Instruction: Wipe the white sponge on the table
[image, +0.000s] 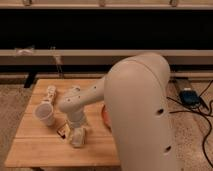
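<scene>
The white sponge (50, 92) is a small off-white, speckled block lying near the far left corner of the table (30, 147), a light wooden top. My gripper (78, 138) points down at the table's middle front, well to the right of and nearer than the sponge, and does not touch it. The gripper's tip sits just right of a dark brown bar (62, 131). The big pale arm (140, 115) covers the right side of the table.
A white paper cup (45, 114) stands between the sponge and the dark bar. Something orange (104, 116) peeks out beside the arm. A blue device (190, 96) and cables lie on the floor at right. A dark wall runs behind.
</scene>
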